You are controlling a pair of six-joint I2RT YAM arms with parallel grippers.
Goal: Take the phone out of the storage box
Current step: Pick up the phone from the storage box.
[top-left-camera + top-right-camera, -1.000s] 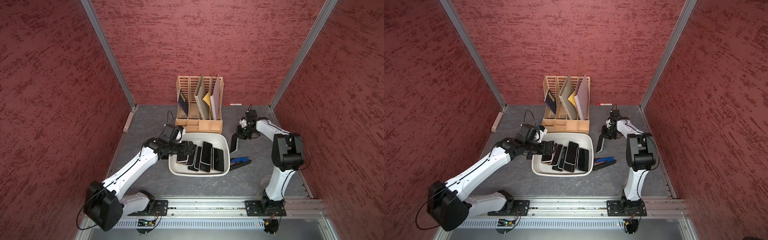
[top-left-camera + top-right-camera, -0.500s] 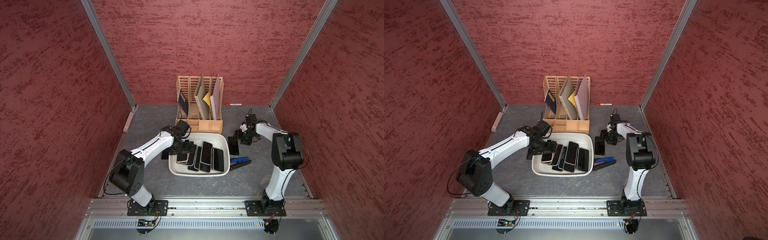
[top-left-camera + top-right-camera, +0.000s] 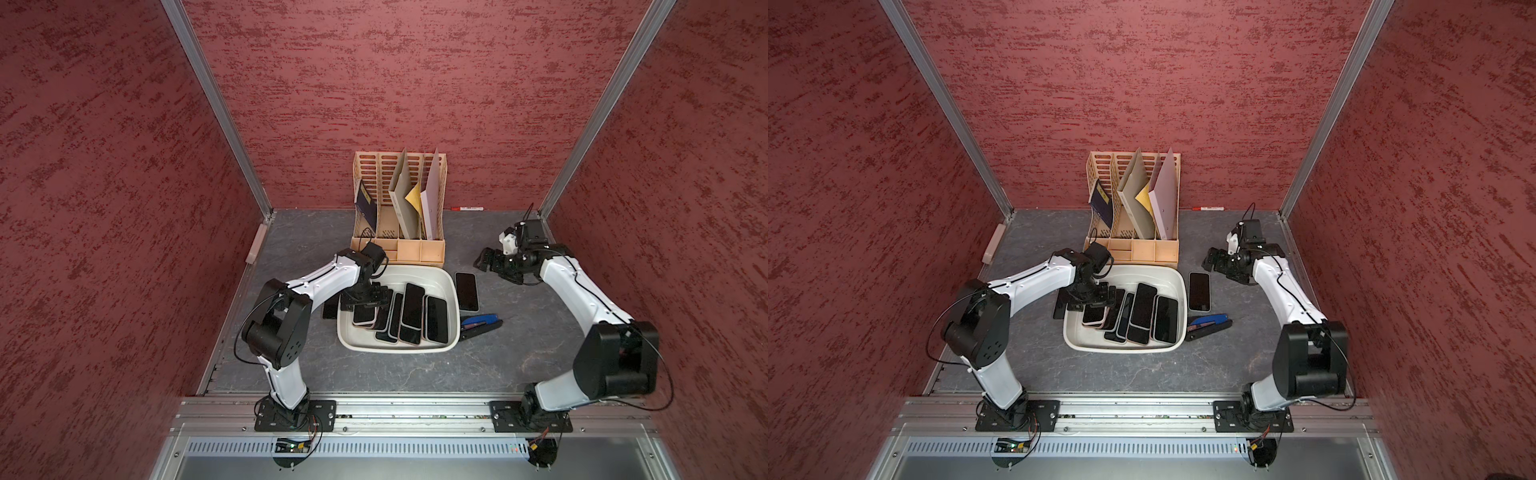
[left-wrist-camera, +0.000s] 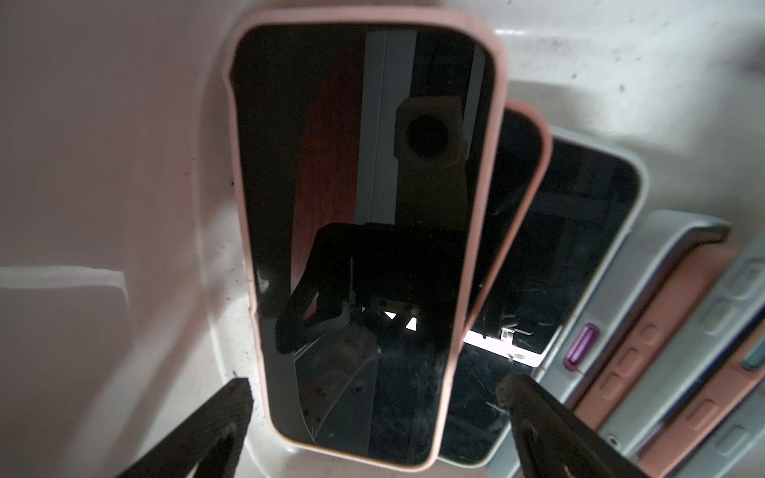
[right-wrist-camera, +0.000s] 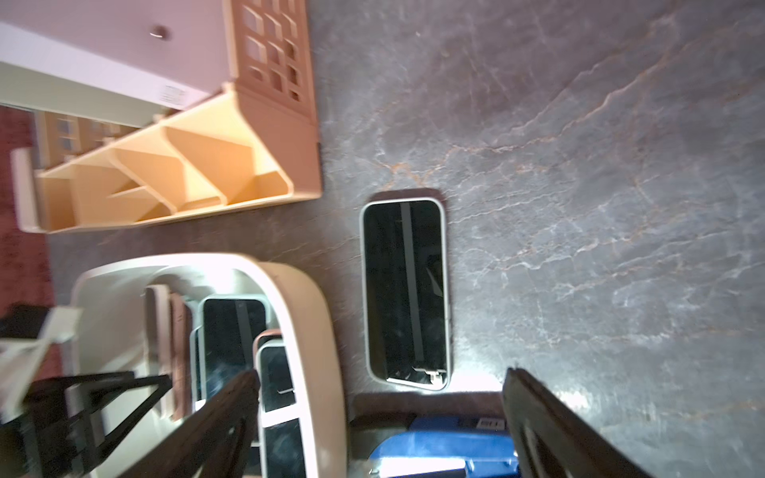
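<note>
Phone (image 4: 352, 248) lies between spread jaws of left gripper (image 4: 374, 389), clear only in wrist view; right gripper (image 5: 381, 374) gapes empty.

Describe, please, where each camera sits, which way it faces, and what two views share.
Top views: high above the base rail, facing down and backward; whole table, left arm, right arm, left gripper over the storage box, right gripper apart from it.
Left wrist: on the left arm, looking into the box; open fingers flank a pink-cased phone.
Right wrist: on the right arm, looking down at a loose phone; open fingers show.
Shared: right wrist and top views show the box, loose phone and file rack.
</note>
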